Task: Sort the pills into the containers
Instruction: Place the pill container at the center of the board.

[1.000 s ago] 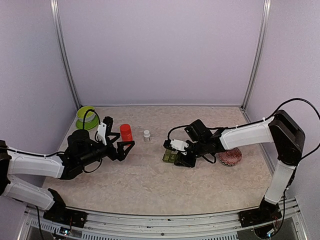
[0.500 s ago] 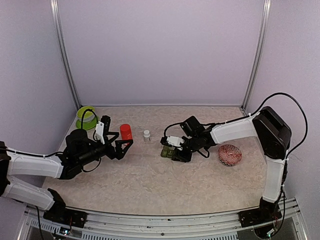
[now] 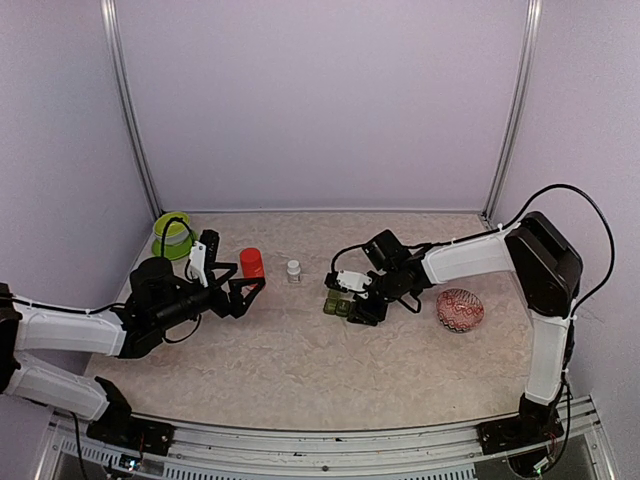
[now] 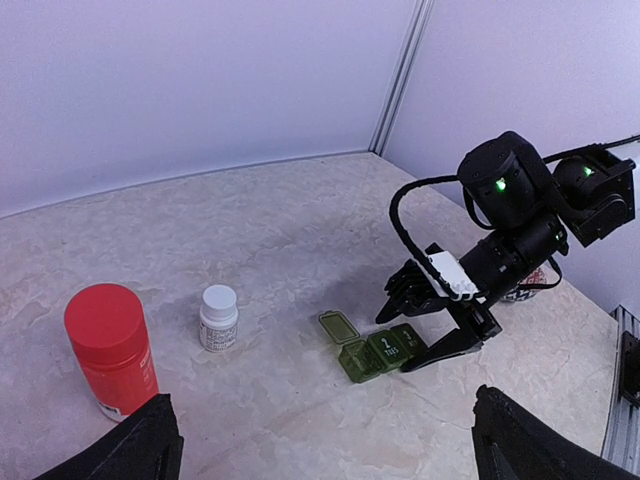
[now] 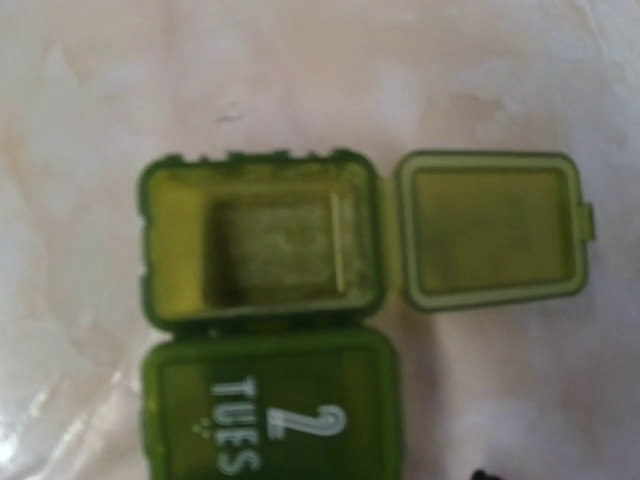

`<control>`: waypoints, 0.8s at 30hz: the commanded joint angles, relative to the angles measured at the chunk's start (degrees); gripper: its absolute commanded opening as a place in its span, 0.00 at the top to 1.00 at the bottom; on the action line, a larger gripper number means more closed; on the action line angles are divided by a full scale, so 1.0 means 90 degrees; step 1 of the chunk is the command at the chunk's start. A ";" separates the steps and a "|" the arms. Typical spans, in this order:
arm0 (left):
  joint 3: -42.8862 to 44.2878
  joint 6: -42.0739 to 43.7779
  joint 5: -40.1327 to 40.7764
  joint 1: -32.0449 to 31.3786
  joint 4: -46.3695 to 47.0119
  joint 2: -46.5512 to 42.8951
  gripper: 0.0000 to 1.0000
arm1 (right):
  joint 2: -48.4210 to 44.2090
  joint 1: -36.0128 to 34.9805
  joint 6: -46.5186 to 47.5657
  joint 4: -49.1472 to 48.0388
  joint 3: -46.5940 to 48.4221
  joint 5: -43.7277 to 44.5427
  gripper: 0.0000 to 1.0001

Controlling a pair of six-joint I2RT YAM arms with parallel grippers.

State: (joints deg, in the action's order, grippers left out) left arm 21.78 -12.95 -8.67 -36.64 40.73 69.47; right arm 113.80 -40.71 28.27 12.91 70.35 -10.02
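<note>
The containers [image 4: 381, 351] are a row of three dark green boxes mid-table, also in the top view [image 3: 340, 306]. The end box [image 5: 262, 243] is empty, its lid [image 5: 490, 240] flipped flat beside it. The box marked "2 TUES" [image 5: 270, 418] is closed. No pills show. My right gripper [image 4: 400, 340] is open and straddles the far end of the row, one finger on each side. My left gripper [image 3: 243, 291] stands wide open with nothing in it, just short of a red bottle [image 4: 110, 346]. A small white bottle [image 4: 218, 318] stands between that bottle and the containers.
A lime-green bowl [image 3: 172, 236] sits at the back left, behind my left arm. A pink patterned round object [image 3: 460, 310] lies right of my right gripper. Side walls and metal posts close the table in.
My right arm swung left and back, uncovering the pink object, and its jaws spread wider around the containers. My left gripper stayed still.
</note>
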 commanded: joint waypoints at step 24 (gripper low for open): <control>-0.0027 -0.0736 0.0968 0.0134 -0.0037 -0.0098 0.01 | -0.0559 0.0242 -0.0785 0.0168 -0.0378 0.1454 0.06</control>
State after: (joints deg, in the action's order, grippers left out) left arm 21.21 -15.73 -4.36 -36.25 40.84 69.14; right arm 111.85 -38.81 23.62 12.43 69.30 1.98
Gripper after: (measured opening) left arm 0.989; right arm 0.914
